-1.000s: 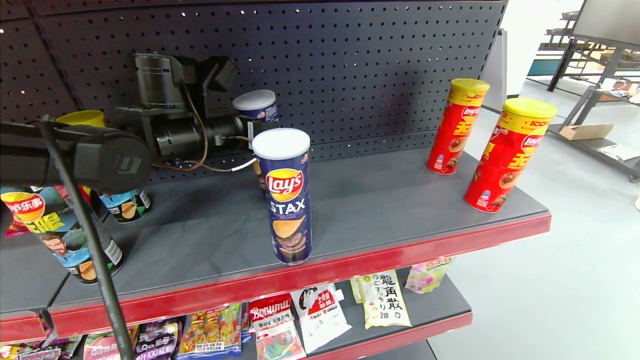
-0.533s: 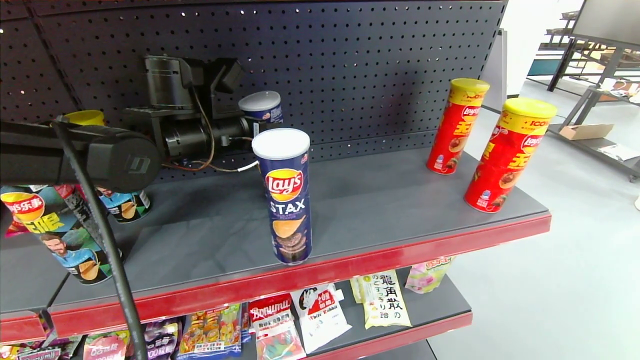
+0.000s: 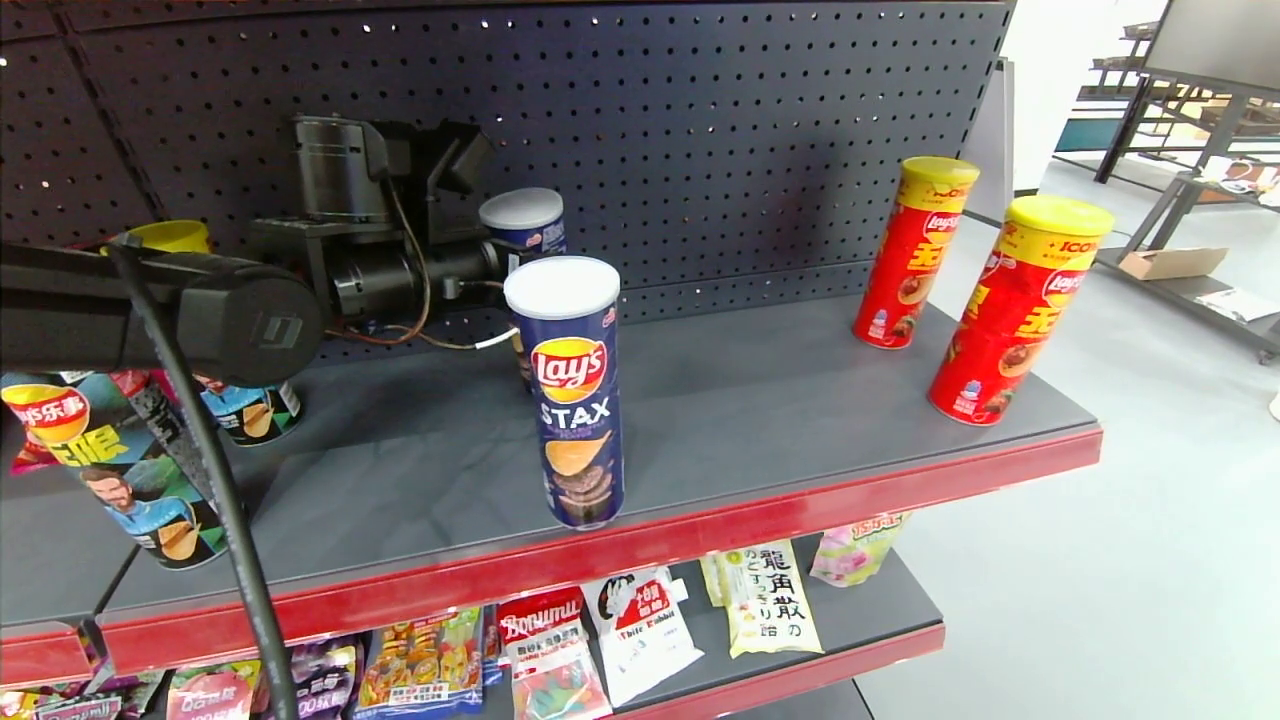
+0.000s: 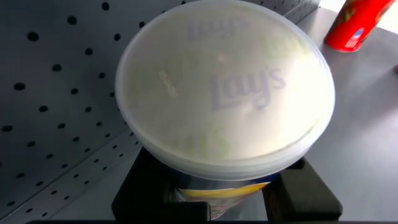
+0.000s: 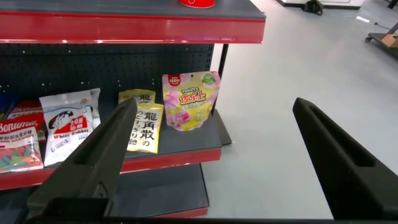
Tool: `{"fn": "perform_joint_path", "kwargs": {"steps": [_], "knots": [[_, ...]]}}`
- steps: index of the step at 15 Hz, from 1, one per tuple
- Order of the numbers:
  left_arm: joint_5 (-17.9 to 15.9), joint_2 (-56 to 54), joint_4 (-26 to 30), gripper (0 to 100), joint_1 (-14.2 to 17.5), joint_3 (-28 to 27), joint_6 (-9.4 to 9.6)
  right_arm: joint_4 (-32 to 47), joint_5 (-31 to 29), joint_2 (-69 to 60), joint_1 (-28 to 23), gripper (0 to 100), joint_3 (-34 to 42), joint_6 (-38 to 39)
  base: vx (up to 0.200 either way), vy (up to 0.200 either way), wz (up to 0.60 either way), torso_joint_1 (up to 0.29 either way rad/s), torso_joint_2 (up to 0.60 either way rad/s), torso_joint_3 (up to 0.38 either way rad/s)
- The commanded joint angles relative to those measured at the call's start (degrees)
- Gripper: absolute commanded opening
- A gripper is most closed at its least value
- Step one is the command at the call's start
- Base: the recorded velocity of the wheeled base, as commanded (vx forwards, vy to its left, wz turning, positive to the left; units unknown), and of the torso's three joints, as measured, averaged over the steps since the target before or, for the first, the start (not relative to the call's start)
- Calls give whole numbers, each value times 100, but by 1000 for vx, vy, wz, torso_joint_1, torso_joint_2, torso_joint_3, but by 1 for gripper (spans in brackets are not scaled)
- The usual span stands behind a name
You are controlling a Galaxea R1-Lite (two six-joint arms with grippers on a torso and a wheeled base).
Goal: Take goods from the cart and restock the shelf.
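My left gripper (image 3: 508,275) is shut on a blue chip can with a white lid (image 3: 524,222), holding it upright close to the pegboard at the back of the grey shelf (image 3: 760,420). In the left wrist view the can's lid (image 4: 224,93) sits between the black fingers (image 4: 144,194). Whether its base touches the shelf I cannot tell, because a second blue can (image 3: 575,400) stands right in front of it near the red shelf edge. My right gripper (image 5: 217,162) is open with nothing between its fingers, down by the lower shelf.
Two red cans with yellow lids (image 3: 912,255) (image 3: 1015,315) stand at the shelf's right end. Other cans (image 3: 120,470) (image 3: 250,410) crowd the left. Snack bags (image 3: 640,620) (image 5: 189,99) sit on the lower shelf. The pegboard (image 3: 700,130) closes off the back.
My left arm has shifted a little to the right along the pegboard, carrying the held blue can with it. The front can and the red cans have stayed put.
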Motion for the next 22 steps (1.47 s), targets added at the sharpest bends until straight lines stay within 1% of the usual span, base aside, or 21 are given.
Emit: {"fn": "perform_joint_path", "kwargs": {"steps": [1, 6, 7, 14, 15, 17, 18, 21, 22], "knots": [[29, -26, 49, 0, -8, -3, 10, -8, -3, 9, 0, 100, 1, -3, 0, 0, 0, 0, 0, 0], [29, -26, 67, 0, -8, -21, 1, -8, -12, 9, 0, 100, 1, 6, 0, 0, 0, 0, 0, 0], [29, -26, 67, 100, -8, -21, 1, -8, -12, 9, 0, 100, 1, 6, 0, 0, 0, 0, 0, 0], [56, -96, 75, 100, -8, 15, -16, -8, -12, 9, 0, 100, 1, 6, 0, 0, 0, 0, 0, 0], [56, -228, 163, 100, -8, 85, -16, -8, -12, 9, 0, 100, 1, 6, 0, 0, 0, 0, 0, 0], [47, -615, 691, 100, -8, 252, -8, -8, -3, 9, 0, 100, 1, 6, 0, 0, 0, 0, 0, 0], [47, -667, 717, 100, 1, 278, -16, 0, -3, 9, 0, 100, 1, 6, 0, 0, 0, 0, 0, 0], [56, -1028, 708, 100, 27, 726, -16, -8, -3, 9, 0, 100, 1, 6, 0, 0, 0, 0, 0, 0], [64, -1212, 699, 100, 36, 1043, -16, -8, -3, 9, 0, 100, 1, 6, 0, 0, 0, 0, 0, 0]]}}
